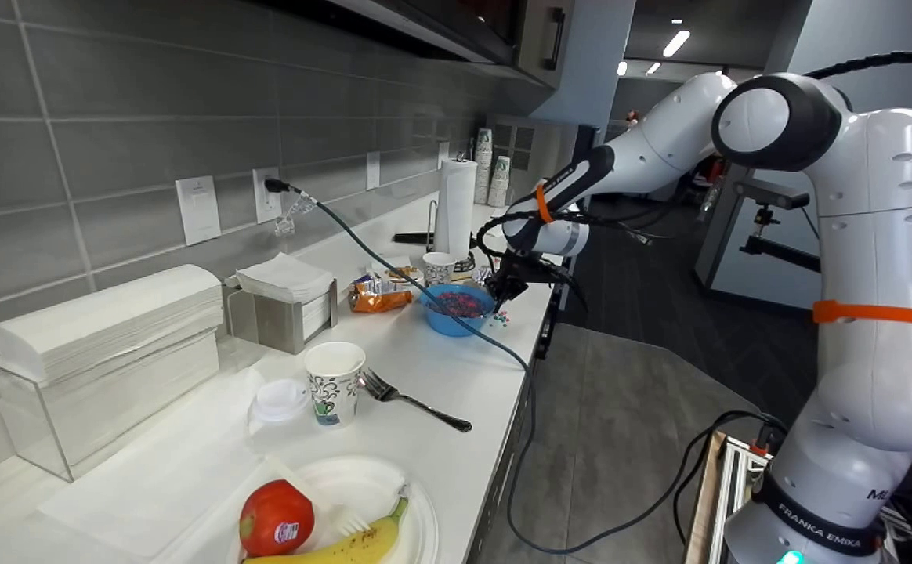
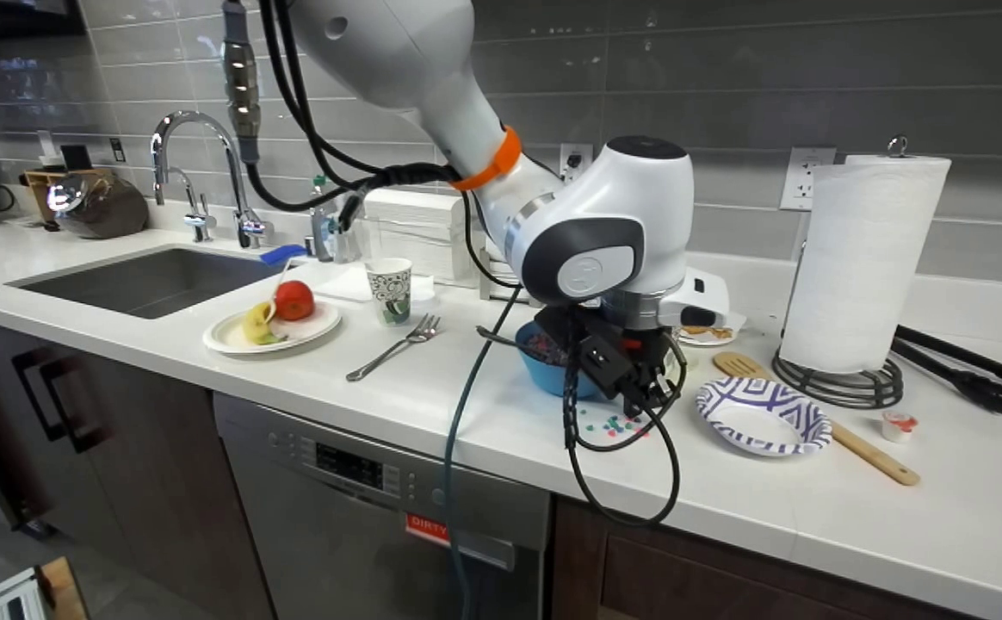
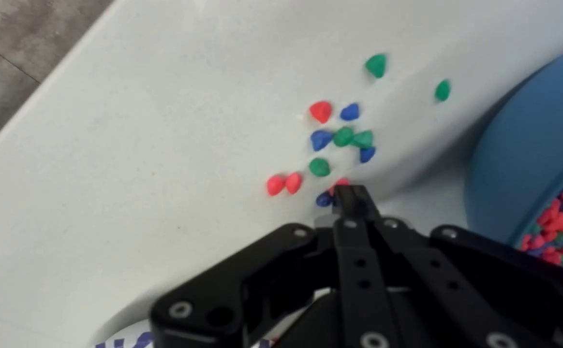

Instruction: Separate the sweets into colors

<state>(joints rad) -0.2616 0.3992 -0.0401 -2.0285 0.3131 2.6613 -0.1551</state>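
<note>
Small red, green and blue sweets (image 3: 343, 137) lie loose on a white desk (image 3: 165, 145), near a blue bowl (image 3: 518, 145) holding many more. The black claw (image 3: 351, 193) points down at them, jaws together, with nothing visible between. Each sweet looks light, firm and apt to skid; I'd pinch one low, across its widest part. The desk looks smooth and level, running along a grey tiled wall (image 1: 158, 86) in this kitchen, with a grey floor (image 1: 605, 376) below.

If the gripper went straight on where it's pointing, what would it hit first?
The gripper would likely meet the partly hidden red sweet first, or the dark blue sweet beside it, or else the counter; depth is unclear.
</note>
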